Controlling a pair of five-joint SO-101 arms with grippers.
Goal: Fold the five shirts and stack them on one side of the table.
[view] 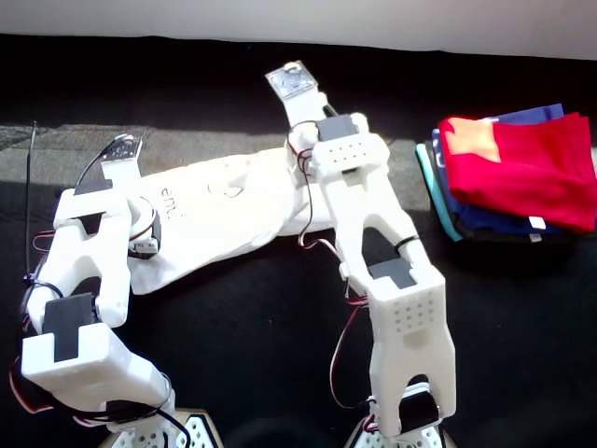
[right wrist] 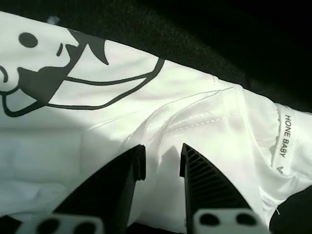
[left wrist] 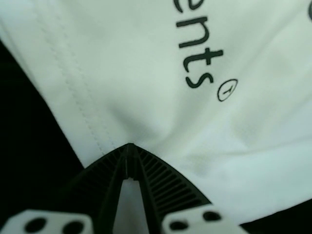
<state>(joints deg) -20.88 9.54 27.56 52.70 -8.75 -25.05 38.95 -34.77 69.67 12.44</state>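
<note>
A white shirt (view: 224, 210) with dark print lies spread out on the black table. In the high view my left arm (view: 93, 243) stands at the shirt's left end and my right arm (view: 359, 187) at its right end. My left gripper (left wrist: 129, 152) is shut on the white shirt (left wrist: 185, 122), pinching the fabric just inside its stitched hem, near the printed letters. My right gripper (right wrist: 162, 152) is open, with its fingers still above the folds of the shirt (right wrist: 97, 131), close to the collar label (right wrist: 282, 141).
A stack of folded shirts (view: 522, 173) sits at the table's right side, red on top with blue and teal below. The black table (view: 242, 345) is bare in front of the white shirt. Loose wires hang beside both arms.
</note>
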